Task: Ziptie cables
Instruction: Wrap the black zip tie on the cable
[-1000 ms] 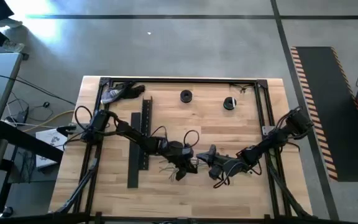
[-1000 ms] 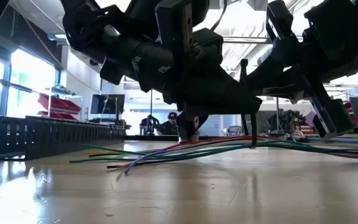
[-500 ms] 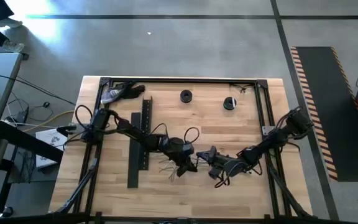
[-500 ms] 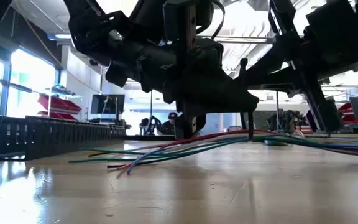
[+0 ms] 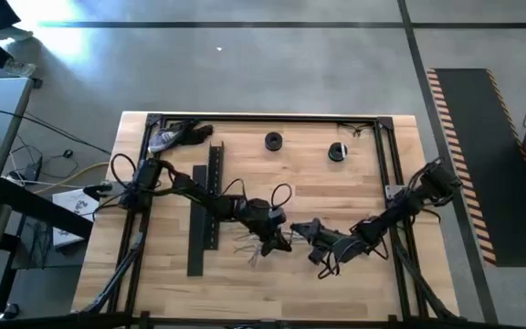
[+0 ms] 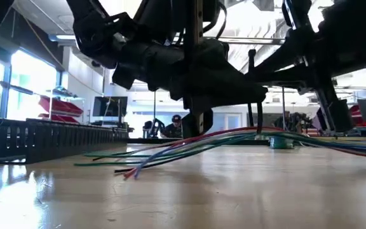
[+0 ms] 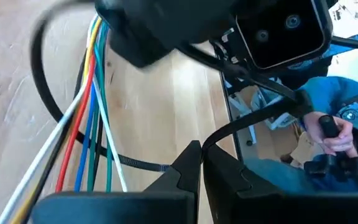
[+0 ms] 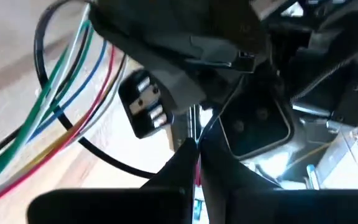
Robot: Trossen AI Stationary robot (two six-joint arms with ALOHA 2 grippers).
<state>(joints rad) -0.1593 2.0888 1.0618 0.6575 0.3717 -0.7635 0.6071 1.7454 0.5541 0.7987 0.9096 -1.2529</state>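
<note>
With both jaws pinched on the black ziptie (image 7: pixel 135 163), the left gripper (image 5: pixel 277 239) and right gripper (image 5: pixel 307 230) meet where the cables (image 5: pixel 252 247) run 3-to-9 o'clock.

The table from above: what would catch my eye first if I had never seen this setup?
Two dark arms meet near the table's middle, the left gripper and right gripper almost nose to nose over the cables, a fan of red, blue and green wires lying on the wood. Left of them lies a long black slotted channel.
</note>
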